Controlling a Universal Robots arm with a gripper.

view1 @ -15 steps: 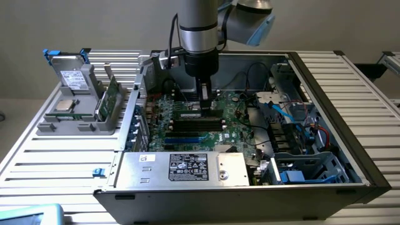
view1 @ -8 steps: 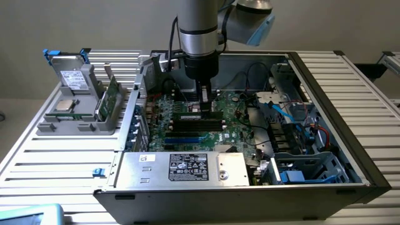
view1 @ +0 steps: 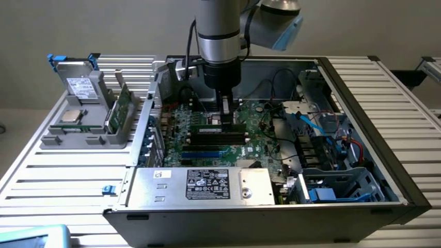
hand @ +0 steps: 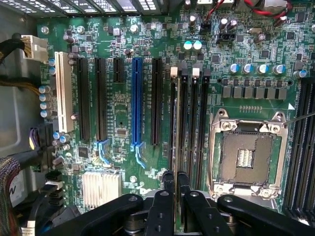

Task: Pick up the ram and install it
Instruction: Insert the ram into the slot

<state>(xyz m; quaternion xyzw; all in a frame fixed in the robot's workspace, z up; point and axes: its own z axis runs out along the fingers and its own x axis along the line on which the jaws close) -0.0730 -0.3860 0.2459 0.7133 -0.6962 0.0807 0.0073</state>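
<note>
The ram (view1: 214, 129) is a slim green stick with a white label. It stands on edge over the memory slots (hand: 197, 128) of the motherboard (hand: 123, 98) inside the open computer case (view1: 358, 103). My gripper (view1: 227, 120) reaches straight down from above and is shut on the stick's top edge. In the wrist view my gripper (hand: 175, 179) has its two black fingers (hand: 168, 183) close together. The ram (hand: 177, 123) shows there as a thin pale strip running away between the dark slots. Whether it is fully seated in the slot is hidden.
The empty processor socket (hand: 246, 157) lies beside the memory slots. A silver power supply (view1: 200, 183) fills the case's near side, with a drive cage (view1: 337, 186) and cables (view1: 310, 124) toward the exterior view's right. A grey holder (view1: 76, 137) outside the case carries a processor chip (view1: 71, 115), a drive box (view1: 82, 87) and another green board (view1: 121, 108).
</note>
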